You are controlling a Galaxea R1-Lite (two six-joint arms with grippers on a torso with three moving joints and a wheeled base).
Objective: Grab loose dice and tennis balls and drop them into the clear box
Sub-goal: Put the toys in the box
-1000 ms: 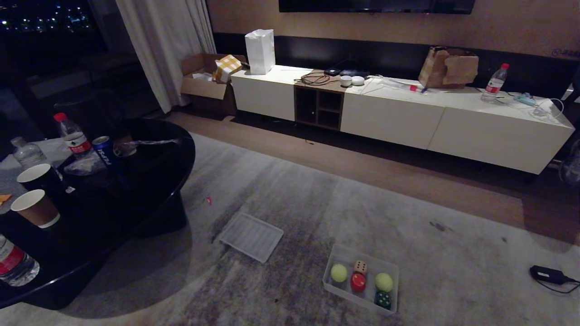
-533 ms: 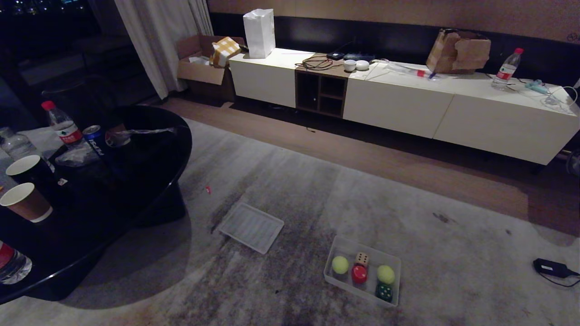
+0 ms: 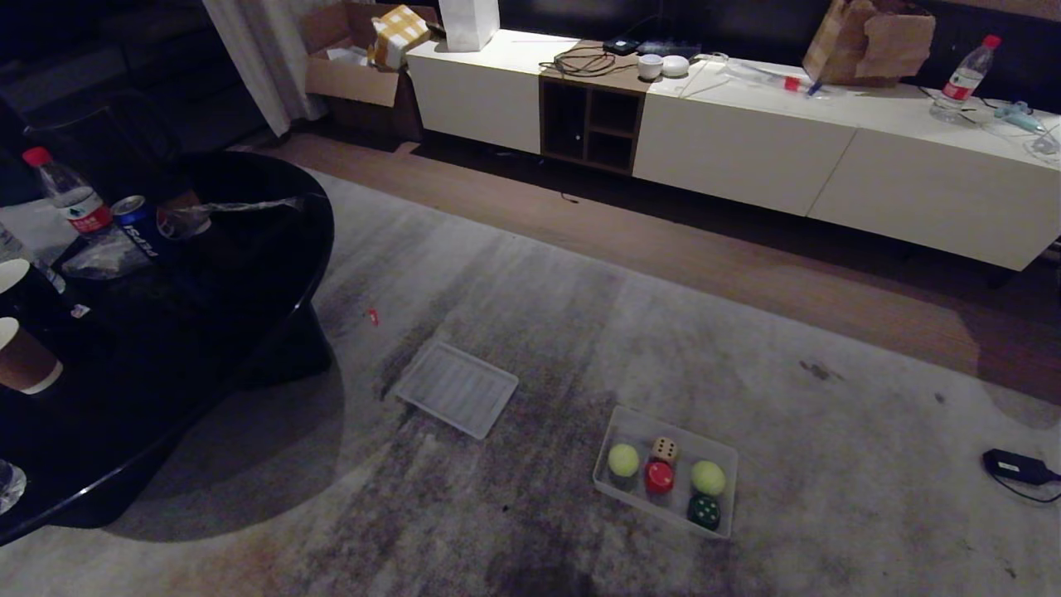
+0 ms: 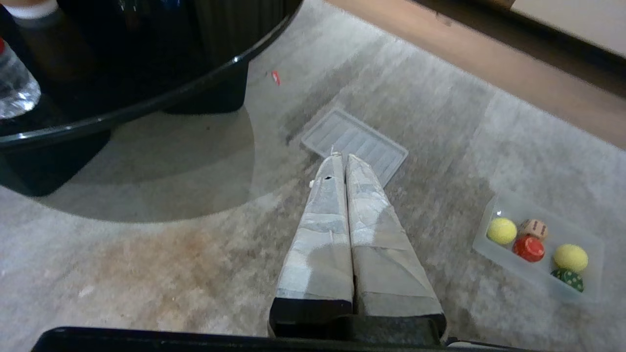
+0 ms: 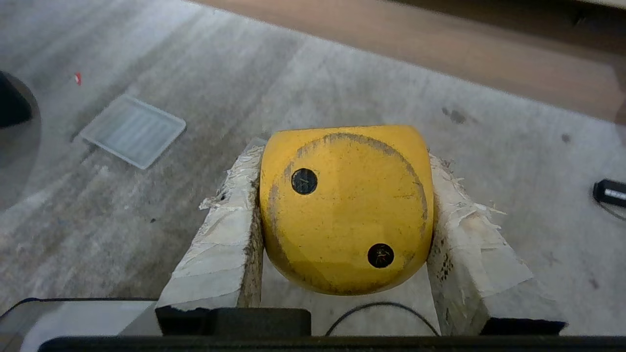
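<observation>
While the right gripper (image 5: 342, 210) clamps the yellow die (image 5: 345, 208) between its taped fingers (image 5: 222, 244), two-pip face toward the wrist camera, the load hangs above the rug (image 3: 580, 332), well short of the box (image 3: 630, 419). The left gripper (image 4: 341, 164) is pressed shut on nothing, its tips hanging over the rug near the lid (image 4: 354, 144).

Out on the rug, the box already holds both balls (image 3: 623, 459) (image 3: 708, 478) and three dice: tan (image 3: 663, 449), red (image 3: 660, 477) and green (image 3: 704, 512). The ribbed lid lies apart from it, toward the black table (image 3: 249, 249).

Over the last second the whole head view has slid: the white cabinet (image 3: 729, 149) has climbed toward the top edge and the box sits higher in frame. That is the camera tipping down as the torso bends, not the things moving. I judge the robot is leaning in for the last drop, since the yellow die looks like the only piece left out.
</observation>
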